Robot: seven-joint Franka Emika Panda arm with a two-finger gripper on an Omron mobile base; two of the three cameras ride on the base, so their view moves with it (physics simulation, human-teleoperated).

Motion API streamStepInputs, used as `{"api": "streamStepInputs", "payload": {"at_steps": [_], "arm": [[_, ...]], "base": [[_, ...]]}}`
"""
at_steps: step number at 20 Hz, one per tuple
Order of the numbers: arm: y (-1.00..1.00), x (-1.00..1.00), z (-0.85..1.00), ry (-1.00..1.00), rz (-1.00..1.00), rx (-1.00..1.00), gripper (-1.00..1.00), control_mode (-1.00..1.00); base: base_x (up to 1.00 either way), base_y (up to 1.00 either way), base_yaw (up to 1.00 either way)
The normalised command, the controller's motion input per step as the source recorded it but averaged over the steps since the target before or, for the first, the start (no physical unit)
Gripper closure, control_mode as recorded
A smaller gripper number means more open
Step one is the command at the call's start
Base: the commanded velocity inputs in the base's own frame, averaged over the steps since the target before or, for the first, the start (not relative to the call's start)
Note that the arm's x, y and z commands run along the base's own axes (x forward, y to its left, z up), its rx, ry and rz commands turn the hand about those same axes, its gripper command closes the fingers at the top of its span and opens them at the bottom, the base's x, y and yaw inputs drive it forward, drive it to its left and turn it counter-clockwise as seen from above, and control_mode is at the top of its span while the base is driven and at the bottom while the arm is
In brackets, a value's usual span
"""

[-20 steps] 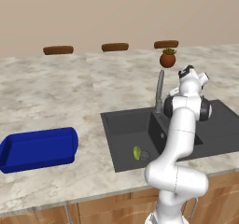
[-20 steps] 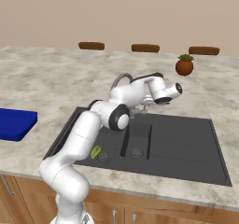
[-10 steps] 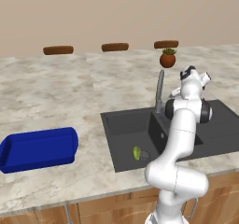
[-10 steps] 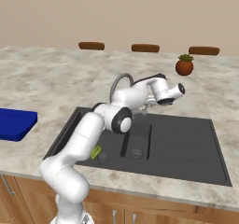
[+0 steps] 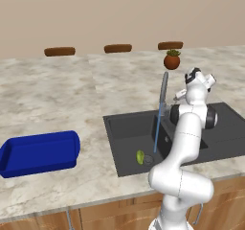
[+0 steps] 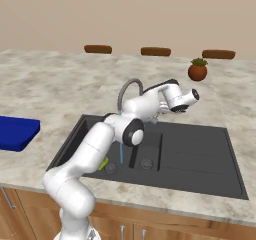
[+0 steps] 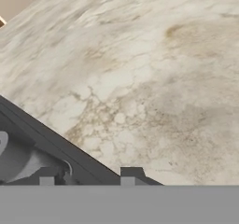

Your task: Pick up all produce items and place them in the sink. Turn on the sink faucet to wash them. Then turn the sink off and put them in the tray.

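A small yellow-green produce item (image 5: 140, 157) (image 6: 103, 163) lies in the left basin of the dark-grey sink (image 5: 125, 128) (image 6: 200, 154), close to a drain. The grey gooseneck sink faucet (image 5: 163, 91) (image 6: 128, 90) stands at the sink's back rim, and a thin blue stream of water (image 5: 156, 135) (image 6: 121, 154) falls from its spout. My gripper (image 5: 179, 96) (image 6: 156, 117) (image 7: 88, 178) is low at the faucet's base (image 7: 18, 160), its fingertips (image 7: 130, 174) apart, open, with a small grey part of the base between them. The blue tray (image 5: 39, 152) (image 6: 15, 133) sits on the counter far to the left.
A brown pot with a green plant (image 5: 171, 60) (image 6: 197, 71) stands on the marble counter (image 7: 154, 78) behind the sink. Three brown stool tops (image 5: 117, 48) line the counter's far edge. The sink's right basin and drainboard (image 6: 195, 151) lie beside my arm.
A blue stream of water now falls from the spout where none showed a second ago. My hand has shifted slightly at the faucet's base and its fingers have narrowed a little.
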Motion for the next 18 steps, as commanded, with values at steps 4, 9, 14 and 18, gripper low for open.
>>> {"api": "streamStepInputs", "payload": {"at_steps": [4, 9, 14, 18], "arm": [[0.13, 0.11, 0.00, -0.02, 0.00, 0.00, 1.00, -1.00], [0.41, 0.09, 0.01, -0.10, 0.02, 0.00, 1.00, -1.00], [0.64, 0.05, 0.03, -0.06, 0.00, 0.00, 1.00, -1.00], [0.64, 0.08, 0.00, -0.02, 0.00, 0.00, 1.00, -1.00]], "base": [[0.00, 0.00, 0.00], [0.00, 0.00, 0.00], [0.00, 0.00, 0.00], [0.00, 0.00, 0.00]]}}
